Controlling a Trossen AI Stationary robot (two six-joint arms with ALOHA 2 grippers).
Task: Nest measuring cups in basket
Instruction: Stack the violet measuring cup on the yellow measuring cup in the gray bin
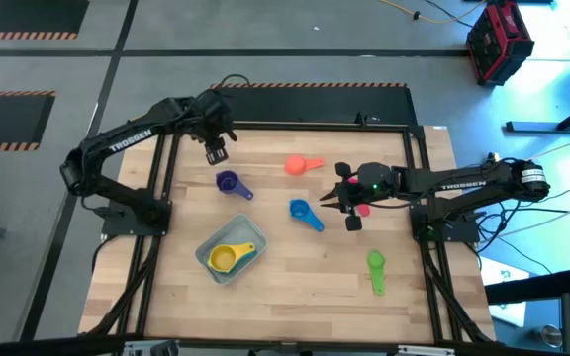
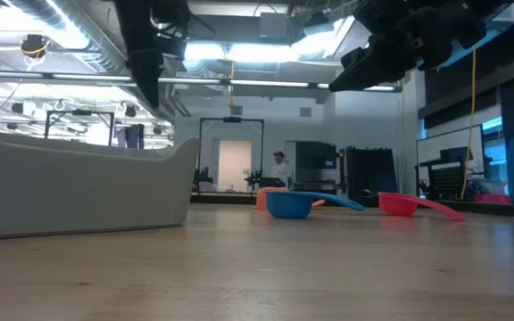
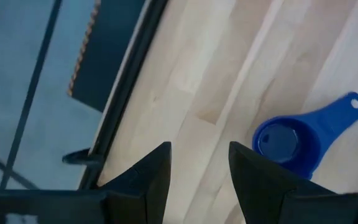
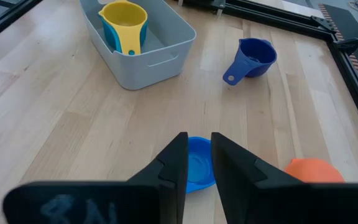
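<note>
Two grippers hover, fingers parted, gripping nothing: the right gripper (image 1: 336, 194) near the blue cup (image 1: 303, 212), the left gripper (image 1: 216, 151) probably above the purple cup (image 1: 230, 182).

The table (image 1: 295, 287) is pale wood in narrow glued strips, smooth with a faint sheen. The basket (image 4: 166, 46) looks like matt grey-blue plastic. The cups — yellow cup (image 4: 124, 25), purple cup (image 4: 253, 57), blue cup (image 4: 197, 163) — are smooth plastic, slightly glossy (the yellow one catches most light). The right gripper (image 4: 197, 162) fingers (image 4: 174, 165) are matt black.
</note>
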